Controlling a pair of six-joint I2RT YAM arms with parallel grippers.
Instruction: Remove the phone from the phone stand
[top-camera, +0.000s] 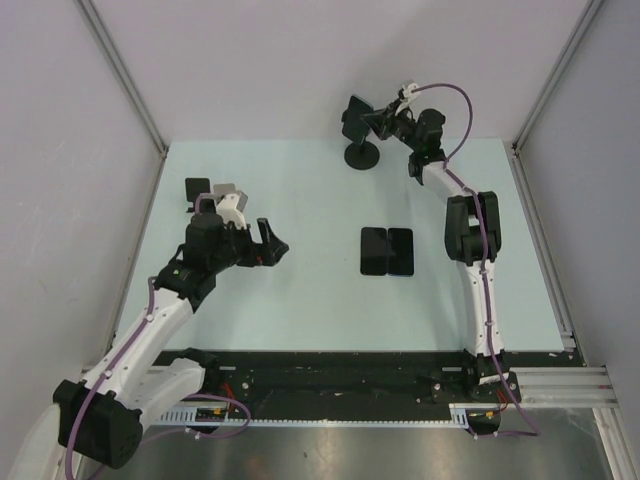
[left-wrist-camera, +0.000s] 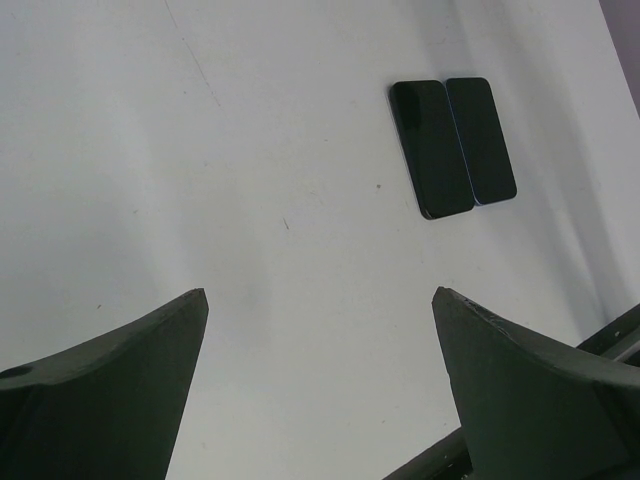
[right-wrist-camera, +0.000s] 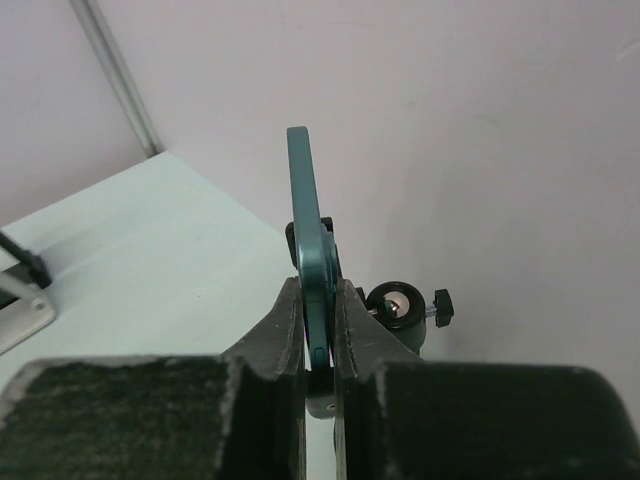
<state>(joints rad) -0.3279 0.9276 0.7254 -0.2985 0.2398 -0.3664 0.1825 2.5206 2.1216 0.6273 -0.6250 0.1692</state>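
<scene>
My right gripper (top-camera: 388, 120) is stretched to the far edge of the table (top-camera: 300, 300), and its two fingers are pressed against the flat faces of the teal phone (right-wrist-camera: 305, 215), pinching it near its lower end with no gap on either side. From my right wrist I see the phone edge-on and upright, rising out from between my fingertips (right-wrist-camera: 290, 300). The phone stand (top-camera: 362, 155) has its round black base on the table at the back, just under the phone. In the wrist view its ball head and small locking knob (right-wrist-camera: 402, 305) sit just right of my fingers. The stand's holder seems to touch the phone's back, though at this angle I cannot tell if the phone is seated in it. My left gripper (top-camera: 270, 243) hangs over the left half of the table with its fingers (left-wrist-camera: 120, 390) spread wide and nothing between them. Ahead of it two dark phones (left-wrist-camera: 455, 145) lie flat and side by side, touching along their long edges, near the table's middle. Two small holders (top-camera: 212, 190), one black and one grey, stand by the table's far left corner.
</scene>
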